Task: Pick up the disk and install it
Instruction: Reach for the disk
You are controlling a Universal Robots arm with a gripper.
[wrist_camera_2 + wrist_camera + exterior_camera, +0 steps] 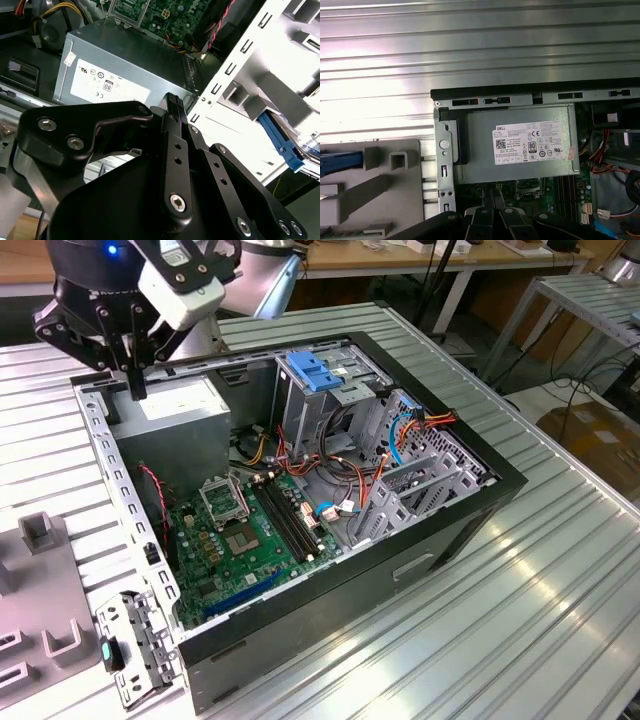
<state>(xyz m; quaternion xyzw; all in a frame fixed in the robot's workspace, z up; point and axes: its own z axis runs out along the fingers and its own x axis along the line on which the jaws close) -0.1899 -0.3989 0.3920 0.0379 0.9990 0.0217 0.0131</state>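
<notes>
The grey holder (405,200) lies outside the case, off to one side of the jaws. A blue-railed edge on it, apparently the disk (339,160), is parked for pickup, well apart from them. The gripper (135,388) hangs empty, jaws together, just above the power supply (175,410). Beyond the jaws, a bare blue bracket (315,372) caps the drive cage.

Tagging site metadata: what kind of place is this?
Probably a robotics lab or workshop: an opened computer case lies on a ribbed metal table, with workbenches behind.
</notes>
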